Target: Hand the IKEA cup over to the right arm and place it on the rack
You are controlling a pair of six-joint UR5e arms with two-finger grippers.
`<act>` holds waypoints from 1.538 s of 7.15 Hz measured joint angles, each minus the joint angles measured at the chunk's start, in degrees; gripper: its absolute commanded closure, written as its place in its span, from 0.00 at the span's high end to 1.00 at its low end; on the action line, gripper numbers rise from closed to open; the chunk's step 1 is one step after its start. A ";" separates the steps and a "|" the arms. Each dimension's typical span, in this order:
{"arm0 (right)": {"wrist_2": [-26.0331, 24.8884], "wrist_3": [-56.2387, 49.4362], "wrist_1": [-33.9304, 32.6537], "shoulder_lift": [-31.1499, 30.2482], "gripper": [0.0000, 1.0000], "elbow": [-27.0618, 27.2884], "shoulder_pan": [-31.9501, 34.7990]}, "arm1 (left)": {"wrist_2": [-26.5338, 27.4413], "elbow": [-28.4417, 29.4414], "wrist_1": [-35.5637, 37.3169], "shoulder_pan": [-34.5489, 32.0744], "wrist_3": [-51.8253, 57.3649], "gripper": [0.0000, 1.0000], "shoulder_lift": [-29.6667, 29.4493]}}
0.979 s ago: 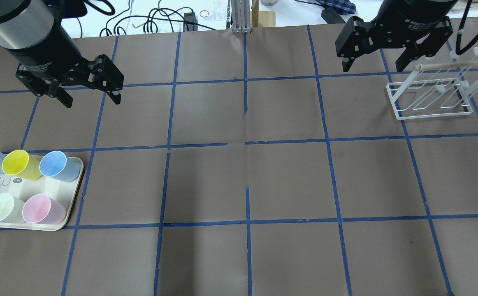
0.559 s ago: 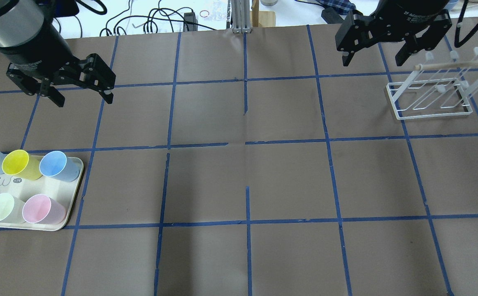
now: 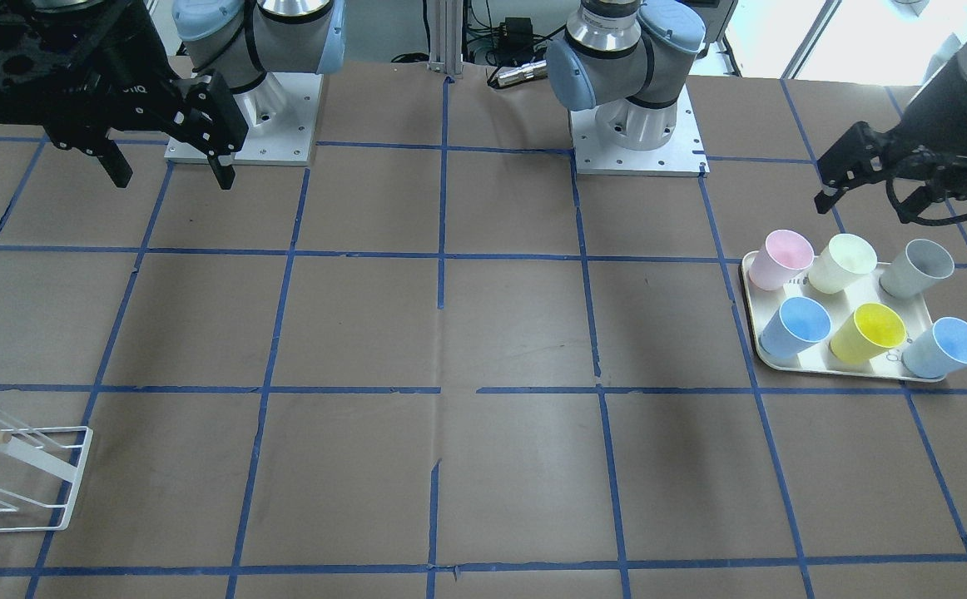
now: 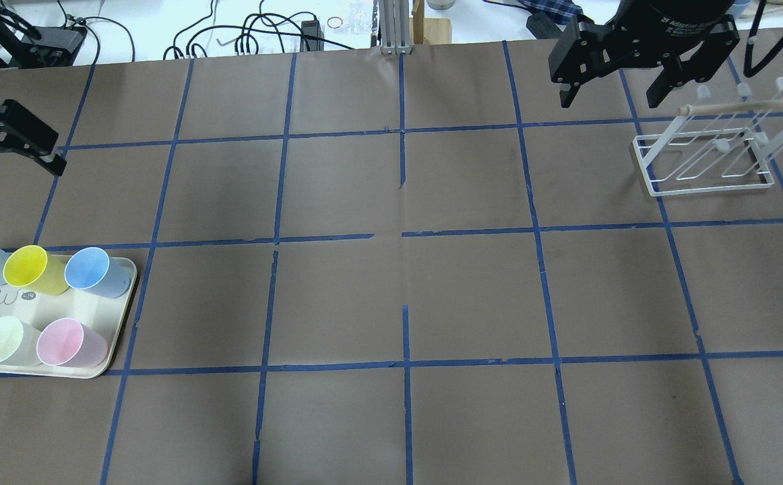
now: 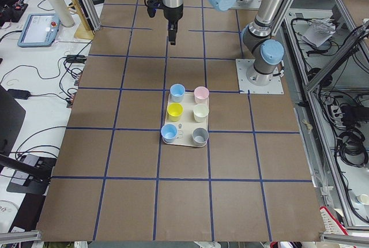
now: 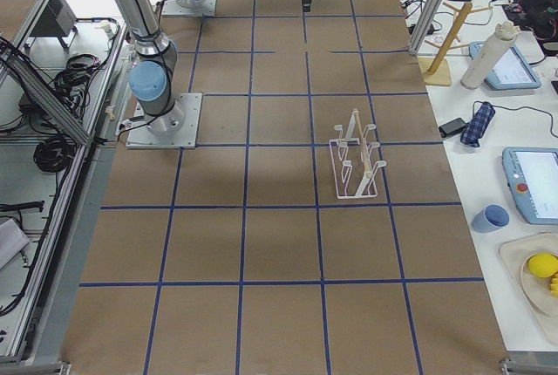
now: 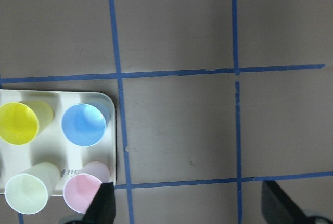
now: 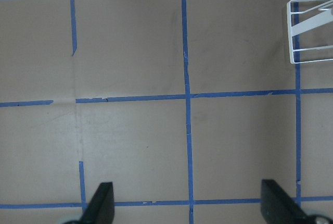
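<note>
The bright yellow IKEA cup [image 4: 27, 269] stands upright in the back row of the cream tray [image 4: 122, 316], between two blue cups; it also shows in the front view [image 3: 866, 331] and the left wrist view [image 7: 18, 123]. My left gripper [image 4: 21, 167] [image 3: 865, 204] is open and empty, high up, a little right of the tray, apart from the cups. My right gripper [image 4: 608, 101] is open and empty, high up, just left of the white wire rack [image 4: 701, 162] with its wooden dowel. The rack's corner shows in the right wrist view [image 8: 309, 31].
The tray also holds a pink cup [image 4: 68, 342], a pale cream cup [image 4: 1, 340], two blue cups [image 4: 95, 269] and a grey cup [image 3: 916, 266]. Brown paper with blue tape lines covers the table. Cables and clutter [image 4: 250, 34] lie past the far edge.
My left gripper has swung well to the left, towards the table's left edge, still open. My right gripper has hardly moved and stays open. The cups and rack have not moved.
</note>
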 measured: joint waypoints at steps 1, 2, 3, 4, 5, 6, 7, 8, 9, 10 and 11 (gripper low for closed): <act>0.06 -0.06 0.03 -0.05 1.00 0.13 -0.21 | 0.04 -0.63 2.00 2.86 3.08 1.00 -1.70; 0.29 -0.31 0.06 -0.04 1.00 0.14 -0.49 | 0.04 -1.25 4.38 5.73 5.81 1.00 -3.83; 1.25 -0.71 0.42 -0.05 1.00 0.13 -1.09 | 0.04 -1.85 6.93 8.79 9.36 1.00 -6.08; 3.59 -1.39 1.74 -0.07 1.00 0.11 -2.50 | 0.06 -2.73 10.28 11.36 12.77 1.00 -8.33; 7.57 -2.88 4.33 -0.13 1.00 0.10 -4.95 | 0.07 -4.12 14.71 13.30 16.22 1.00 -10.51; 12.53 -5.08 7.84 -0.22 1.00 0.10 -8.17 | 0.08 -5.99 18.29 14.81 20.21 1.00 -12.06; 17.93 -7.45 12.34 -0.29 1.00 0.21 -11.34 | 0.06 -8.38 20.88 15.96 25.20 1.00 -12.76; 23.96 -9.04 17.84 -0.32 1.00 0.44 -13.28 | 0.04 -11.20 24.86 16.71 30.39 1.00 -13.26; 29.68 -9.97 23.00 -0.40 1.00 0.63 -13.96 | 0.10 -13.76 29.87 17.18 33.58 1.00 -13.81; 33.18 -10.44 25.63 -0.49 1.00 0.73 -14.09 | 0.16 -15.24 33.21 17.51 34.87 1.00 -14.60; 37.09 -10.35 26.53 -0.69 1.00 0.75 -14.06 | 0.17 -15.63 34.60 17.75 34.42 1.00 -15.59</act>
